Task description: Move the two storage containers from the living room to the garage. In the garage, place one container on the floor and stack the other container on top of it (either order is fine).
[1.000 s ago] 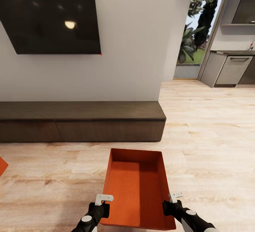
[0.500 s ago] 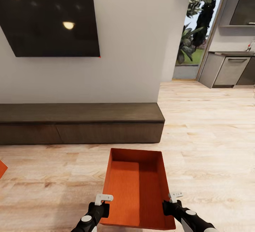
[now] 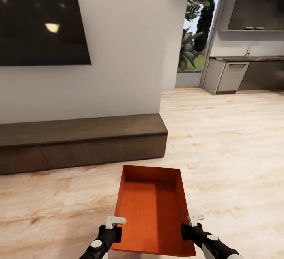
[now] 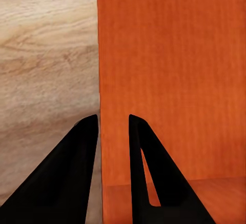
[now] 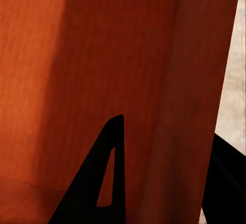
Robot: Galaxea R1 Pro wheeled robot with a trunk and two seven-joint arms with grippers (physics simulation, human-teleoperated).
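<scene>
Head view: an orange-red storage container (image 3: 153,211) is carried low in front of the robot, above pale wood-plank flooring (image 3: 228,144) in the living room. The left gripper (image 3: 115,222) pinches its left wall, one finger inside and one outside; the right gripper (image 3: 194,219) clamps the right wall likewise. The carrying step appears under way; next, driving toward the garage while keeping both grips firm.

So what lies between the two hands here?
The orange container: in the head view the left hand grips one side wall and the right hand the opposite one.
</scene>
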